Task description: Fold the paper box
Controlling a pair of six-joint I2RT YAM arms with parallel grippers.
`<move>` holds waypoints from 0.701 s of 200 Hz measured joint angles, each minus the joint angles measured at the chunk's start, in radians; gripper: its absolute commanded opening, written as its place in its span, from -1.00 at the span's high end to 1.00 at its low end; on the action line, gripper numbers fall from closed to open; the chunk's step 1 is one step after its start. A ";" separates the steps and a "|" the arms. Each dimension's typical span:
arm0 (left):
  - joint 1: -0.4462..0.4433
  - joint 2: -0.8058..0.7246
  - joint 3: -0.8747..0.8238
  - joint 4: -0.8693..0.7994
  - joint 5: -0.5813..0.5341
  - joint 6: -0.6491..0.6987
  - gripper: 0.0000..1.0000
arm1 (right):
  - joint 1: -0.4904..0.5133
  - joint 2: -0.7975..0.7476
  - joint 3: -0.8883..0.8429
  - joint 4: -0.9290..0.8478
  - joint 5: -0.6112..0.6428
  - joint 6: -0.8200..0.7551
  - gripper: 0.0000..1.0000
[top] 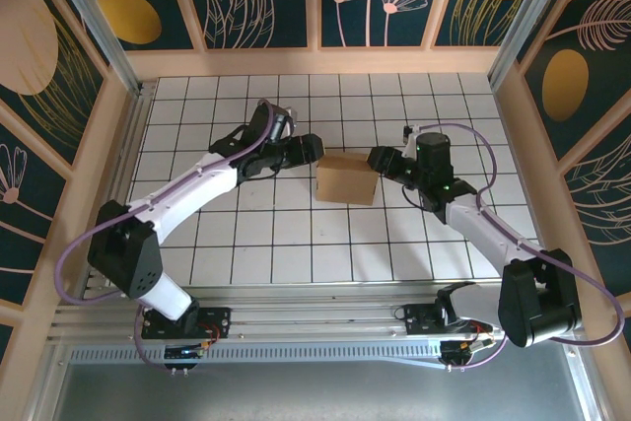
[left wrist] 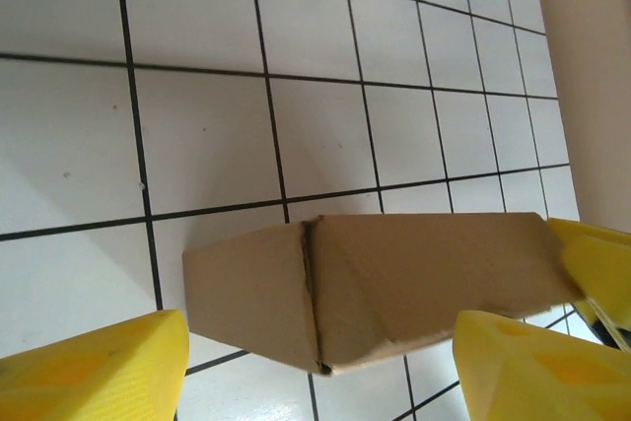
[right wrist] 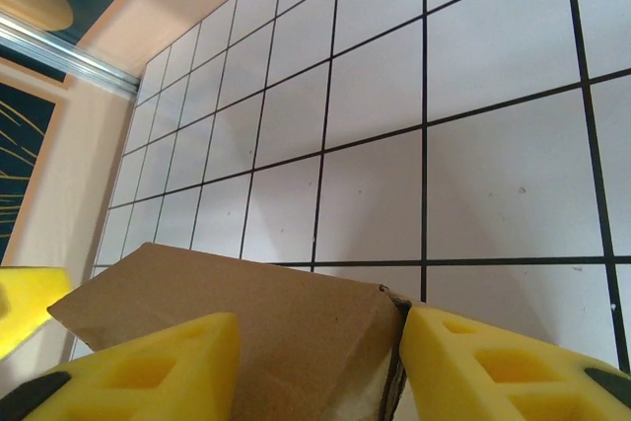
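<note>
**Item: paper box** (top: 347, 178). Brown cardboard, standing as a small closed-looking block near the middle of the white tiled table (top: 246, 244). A seam or crease runs down one face in the left wrist view (left wrist: 375, 283). Its slightly longer side runs left to right across the table, so one end faces each arm.

**Left gripper** (top: 314, 148). Sits at the box's far-left corner, just beside it. Released, with the yellow fingers (left wrist: 89, 372) spread wide and the box ahead of the gap, not seen touching.

**Right gripper** (top: 378, 159). Sits at the far-right corner. Its fingers are apart, with cardboard (right wrist: 246, 313) filling the gap and a corner touching one finger (right wrist: 493, 372). It is not clamped yet.

**Judgement.** The right arm looks nearer to contact, and any pressing move would run inward along the box's long axis.
</note>
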 measured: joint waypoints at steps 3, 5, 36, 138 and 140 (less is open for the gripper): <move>0.001 0.003 -0.006 0.006 0.004 -0.006 -0.43 | 0.001 0.000 -0.003 0.007 0.001 0.000 0.00; 0.002 0.004 -0.010 0.010 0.006 -0.007 -0.43 | 0.002 0.000 -0.005 0.010 0.001 0.000 0.00; 0.013 0.017 -0.064 0.091 0.076 -0.050 0.04 | 0.025 0.000 -0.032 0.065 0.037 -0.012 -0.05; 0.020 0.011 -0.181 0.229 0.143 -0.089 0.23 | 0.024 -0.031 -0.047 -0.060 -0.020 0.042 -0.17; 0.020 0.011 -0.181 0.229 0.143 -0.088 0.23 | 0.024 -0.032 -0.048 -0.059 -0.021 0.039 -0.15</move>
